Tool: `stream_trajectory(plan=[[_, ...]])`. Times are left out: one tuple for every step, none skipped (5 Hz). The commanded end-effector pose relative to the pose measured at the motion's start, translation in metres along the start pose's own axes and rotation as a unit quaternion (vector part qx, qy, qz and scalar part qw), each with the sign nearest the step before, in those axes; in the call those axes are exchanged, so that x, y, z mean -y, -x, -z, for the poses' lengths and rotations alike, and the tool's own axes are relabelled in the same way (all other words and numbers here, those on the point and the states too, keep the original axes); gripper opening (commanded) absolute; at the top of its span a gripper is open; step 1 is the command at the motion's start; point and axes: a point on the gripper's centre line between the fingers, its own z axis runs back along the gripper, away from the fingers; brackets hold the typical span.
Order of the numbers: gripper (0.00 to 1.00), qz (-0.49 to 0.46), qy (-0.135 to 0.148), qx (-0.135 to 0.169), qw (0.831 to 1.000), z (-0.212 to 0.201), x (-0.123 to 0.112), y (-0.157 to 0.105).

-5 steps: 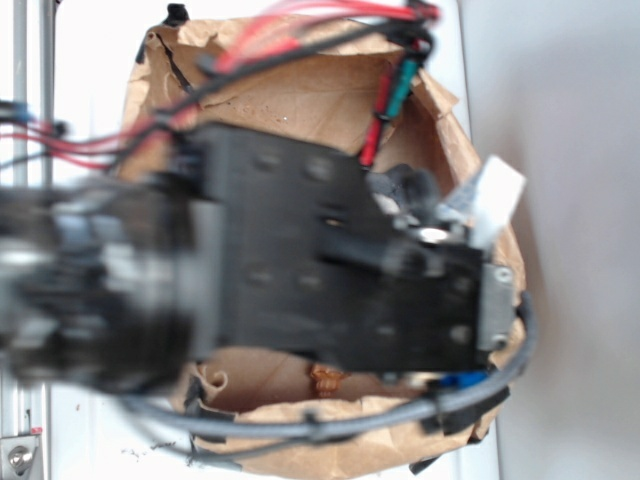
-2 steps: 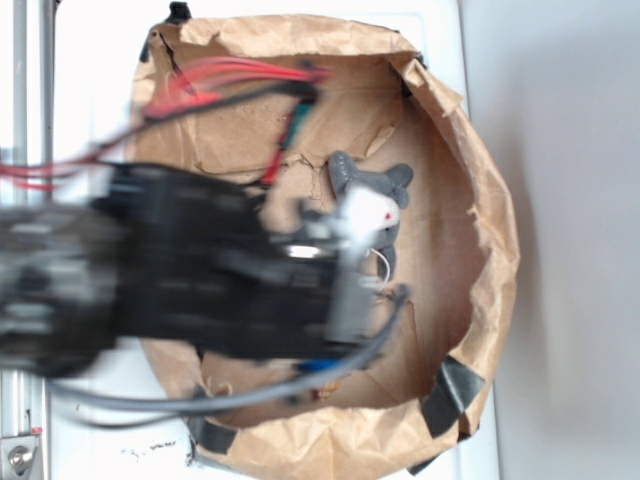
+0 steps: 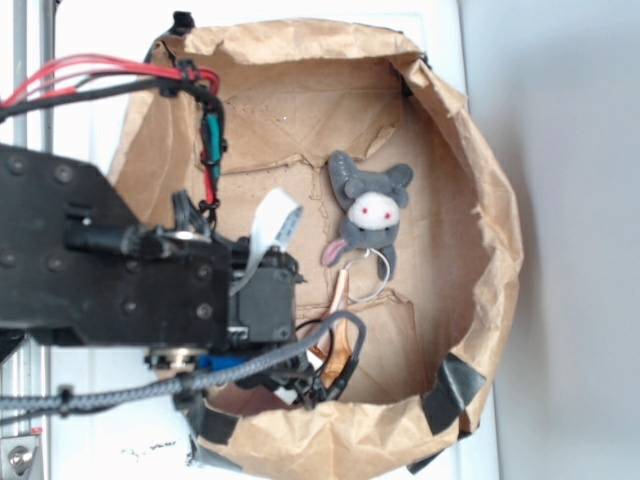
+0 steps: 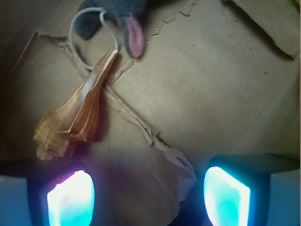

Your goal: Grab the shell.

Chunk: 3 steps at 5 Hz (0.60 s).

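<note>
Crumpled brown paper (image 4: 221, 75) lines the floor; the gripper (image 4: 148, 195) hangs with jaws spread and empty. Ahead of the left jaw lies the shell (image 4: 77, 117) (unheld), so shift left, then descend.

Your arm's look

You see a black, screw-studded arm (image 3: 110, 260) trailing red wires (image 3: 90, 75), a grey cable (image 3: 150, 390), and glowing cyan fingertips (image 4: 70, 200).

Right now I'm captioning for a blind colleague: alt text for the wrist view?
An orange-tan ridged shell lies on brown paper, beyond the two glowing fingers, nearer the left one. Its thin end meets a wire ring on a grey plush toy.
</note>
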Motion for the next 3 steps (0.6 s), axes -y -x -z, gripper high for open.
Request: stream_trajectory(plan=[[1.0,-0.028,0.031,0.049,0.998,-0.011,0.028,-0.005],[1.0,-0.026,0.036,0.034,0.998,-0.003,0.033,0.0],[1.0,-0.015,0.04,0.032,0.999,0.008,0.036,0.008]])
